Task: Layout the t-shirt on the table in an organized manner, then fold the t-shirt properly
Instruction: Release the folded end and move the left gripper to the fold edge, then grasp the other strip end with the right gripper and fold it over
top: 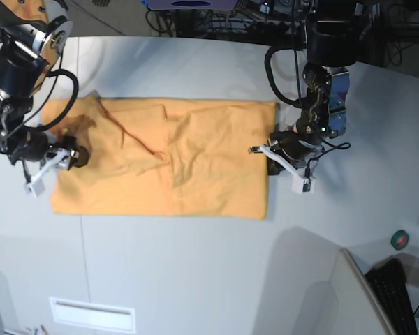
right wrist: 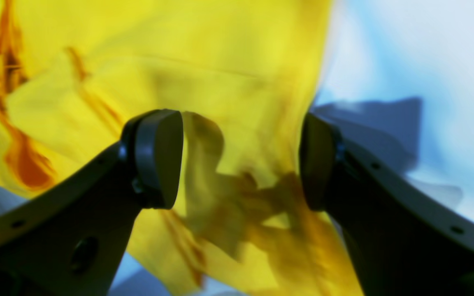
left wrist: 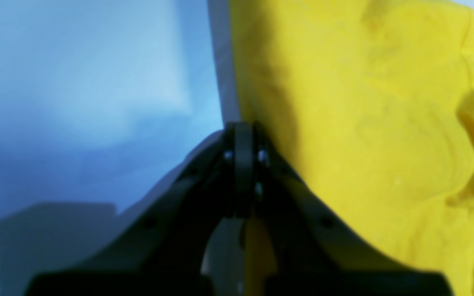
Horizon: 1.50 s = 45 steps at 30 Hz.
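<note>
The light-orange t-shirt (top: 195, 160) lies spread across the white table (top: 195, 265), with creases and a folded-over flap left of its middle. My left gripper (top: 269, 155) is at the shirt's right edge. In the left wrist view the left gripper (left wrist: 243, 156) is shut, pinching the hem of the t-shirt (left wrist: 364, 123), with bare table (left wrist: 76, 82) to the left. My right gripper (top: 52, 164) is at the shirt's left end. In the right wrist view the right gripper (right wrist: 241, 160) stands open, its fingers straddling a bunched fold of the t-shirt (right wrist: 220, 61).
A small roll of tape (top: 400, 239) lies near the table's right edge. A keyboard (top: 394, 286) and a grey panel (top: 349, 293) sit at the bottom right. Cables and equipment (top: 265, 14) crowd the far edge.
</note>
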Motion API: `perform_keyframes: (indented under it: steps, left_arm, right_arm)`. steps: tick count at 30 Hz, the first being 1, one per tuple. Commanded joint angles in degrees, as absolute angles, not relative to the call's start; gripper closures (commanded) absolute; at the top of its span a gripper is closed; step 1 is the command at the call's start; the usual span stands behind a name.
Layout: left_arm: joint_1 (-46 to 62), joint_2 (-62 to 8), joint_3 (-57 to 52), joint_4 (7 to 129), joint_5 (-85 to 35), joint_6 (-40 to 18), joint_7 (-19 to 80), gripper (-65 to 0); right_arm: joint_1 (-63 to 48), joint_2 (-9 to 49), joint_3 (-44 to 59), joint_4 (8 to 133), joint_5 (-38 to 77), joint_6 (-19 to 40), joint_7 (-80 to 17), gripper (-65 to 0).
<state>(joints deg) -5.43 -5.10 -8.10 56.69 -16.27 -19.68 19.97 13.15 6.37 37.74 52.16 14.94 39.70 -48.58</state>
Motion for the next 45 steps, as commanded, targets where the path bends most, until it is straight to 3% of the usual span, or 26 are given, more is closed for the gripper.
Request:
perform_keyframes:
  steps: [1, 8, 11, 15, 22, 28, 36, 45]
  left_arm:
    - [-7.08, -5.49, -6.9, 57.19, -16.4, -20.0, 19.21, 0.0]
    - [-11.47, -5.85, -1.01, 52.26, -16.48, -16.22, 18.77, 0.0]
    - [-12.0, -5.85, -0.66, 52.18, -16.48, -16.22, 18.77, 0.0]
    - [-13.49, -5.67, -0.48, 50.77, -16.48, -16.22, 18.77, 0.0]
    - [-15.25, -5.58, 3.82, 48.84, -16.48, -16.22, 18.77, 0.0]
    - [-15.34, -5.41, 5.76, 49.1, -16.48, -16.22, 18.77, 0.0]
    - [-16.84, -5.23, 6.2, 48.92, -16.48, -16.22, 18.77, 0.0]
    - [-16.48, -4.62, 6.29, 48.92, -16.48, -16.22, 18.77, 0.0]
  right_arm:
    - [13.85, 6.73, 37.76, 52.62, 14.46, 40.0, -49.45, -39.8]
    - [14.11, 6.64, 37.76, 52.26, 14.46, 40.0, -49.27, -37.5]
    - [14.11, 6.64, 37.76, 52.26, 14.46, 40.0, -47.78, -25.2]
    - [14.11, 6.64, 37.41, 52.35, 14.29, 40.0, -45.49, 0.0]
    - [15.52, 6.9, 36.53, 53.67, 13.93, 40.0, -46.46, 0.0]
    - [9.98, 3.91, 26.15, 71.16, 14.11, 39.96, -48.13, 0.0]
    - [4.53, 2.95, 8.48, 90.42, 14.37, 27.47, -51.21, 0.0]
    - [5.14, 1.27, -4.26, 94.64, 14.37, 18.77, -54.02, 0.0]
